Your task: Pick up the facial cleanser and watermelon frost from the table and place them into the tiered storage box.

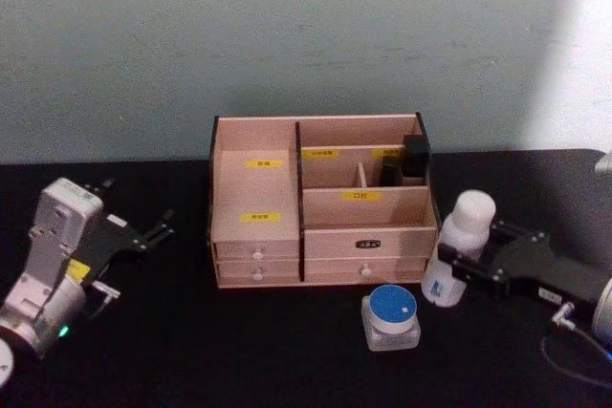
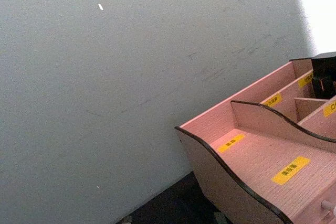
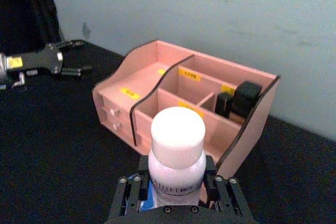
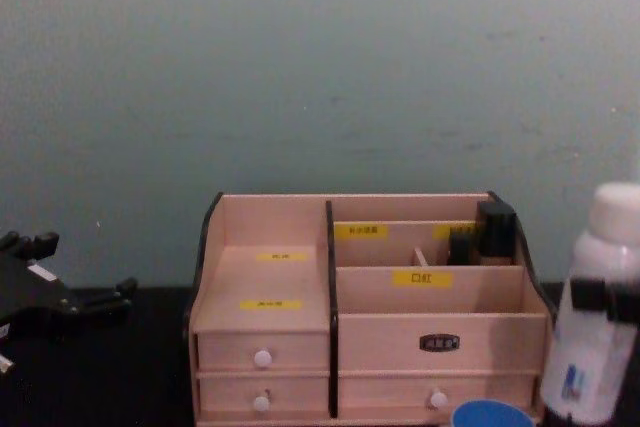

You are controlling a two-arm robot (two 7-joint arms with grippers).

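**Asker:** Head view: what is holding what?

**Me:** My right claw (image 1: 458,262) is clamped on the cleanser (image 1: 463,226), just right of the box (image 1: 363,222). I grip it at mid-body so it stays upright. The jar (image 1: 392,317) sits untouched on the worktop (image 1: 239,351) in front of the box. My left claw (image 1: 142,205) is parked well to the left, spread open and empty.

**Asker:** Left wrist view?

**Me:** The box's left tiers are bare.

**Asker:** Right wrist view?

**Me:** My claw squeezes the bottle below its cap. Dark items (image 3: 239,98) take up the back right compartment, so I judge another slot suits better.

**Asker:** Chest view?

**Me:** The bottle stands upright beside the box's right wall. I cannot tell whether its base is off the worktop.
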